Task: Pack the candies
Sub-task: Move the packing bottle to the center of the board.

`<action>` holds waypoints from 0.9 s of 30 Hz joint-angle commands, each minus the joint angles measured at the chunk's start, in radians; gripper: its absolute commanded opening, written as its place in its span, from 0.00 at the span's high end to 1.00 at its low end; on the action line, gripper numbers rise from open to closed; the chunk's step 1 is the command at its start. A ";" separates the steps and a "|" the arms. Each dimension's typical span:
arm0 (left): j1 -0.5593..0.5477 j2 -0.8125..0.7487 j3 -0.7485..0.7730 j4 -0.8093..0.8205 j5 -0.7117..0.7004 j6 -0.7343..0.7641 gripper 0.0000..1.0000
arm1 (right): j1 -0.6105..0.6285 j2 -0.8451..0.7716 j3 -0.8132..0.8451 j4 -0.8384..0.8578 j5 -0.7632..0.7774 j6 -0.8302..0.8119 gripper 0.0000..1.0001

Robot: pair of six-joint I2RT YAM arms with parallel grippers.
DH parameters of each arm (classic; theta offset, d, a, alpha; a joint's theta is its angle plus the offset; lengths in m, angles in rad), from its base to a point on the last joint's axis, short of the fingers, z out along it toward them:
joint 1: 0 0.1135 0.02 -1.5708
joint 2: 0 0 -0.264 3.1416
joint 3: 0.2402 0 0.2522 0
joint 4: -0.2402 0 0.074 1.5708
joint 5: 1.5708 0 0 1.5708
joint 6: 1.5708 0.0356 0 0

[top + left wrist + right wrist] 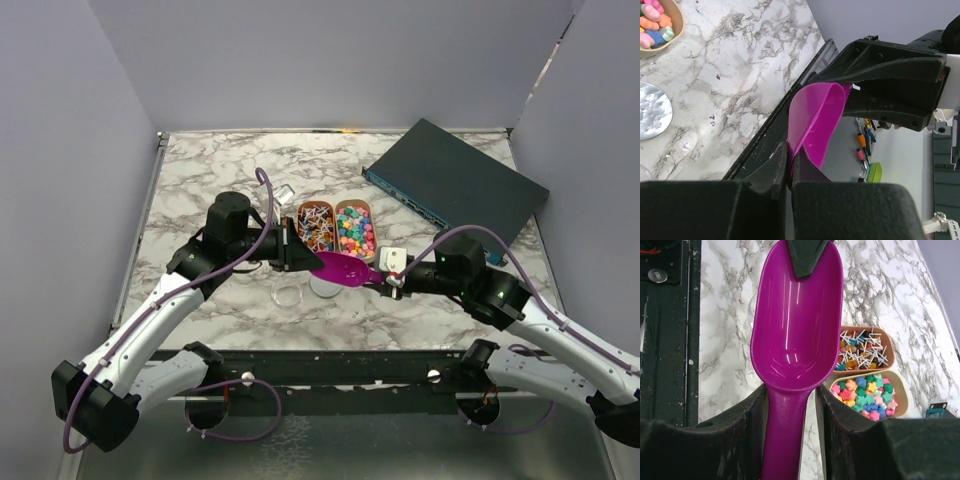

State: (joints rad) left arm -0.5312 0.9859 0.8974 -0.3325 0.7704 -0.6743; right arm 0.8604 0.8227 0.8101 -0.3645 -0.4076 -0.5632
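Observation:
The candies [355,230] are small star-shaped sweets in many colours, filling a tan oval dish; they also show in the right wrist view [867,395] and the left wrist view [655,25]. A magenta scoop [345,268] hangs empty between both grippers, just in front of the dishes. My left gripper [789,160] is shut on the scoop's front rim [817,120]. My right gripper [790,390] straddles the scoop's handle [787,430]: one finger touches it, and a gap shows at the other.
A second tan dish [315,225] with coloured white-stemmed pins stands left of the candy dish. A clear round dish and a whitish round one lie on the marble under the scoop. A dark network switch [455,185] lies at the back.

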 commanded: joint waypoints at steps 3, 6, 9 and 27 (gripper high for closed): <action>0.002 0.005 0.022 0.041 0.038 -0.032 1.00 | 0.004 -0.019 -0.029 0.071 -0.026 0.032 0.61; 0.002 0.005 0.022 0.044 0.038 -0.037 1.00 | 0.004 -0.019 -0.029 0.074 -0.028 0.036 0.73; 0.002 0.005 0.021 0.048 0.031 -0.042 1.00 | 0.002 -0.018 -0.025 0.076 -0.024 0.045 0.85; 0.002 -0.027 0.065 -0.109 -0.253 0.041 0.24 | 0.002 -0.008 -0.019 -0.010 0.168 0.083 0.99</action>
State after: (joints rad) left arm -0.5297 0.9855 0.9020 -0.3252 0.6956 -0.7097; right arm 0.8581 0.7876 0.7815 -0.3279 -0.3523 -0.4976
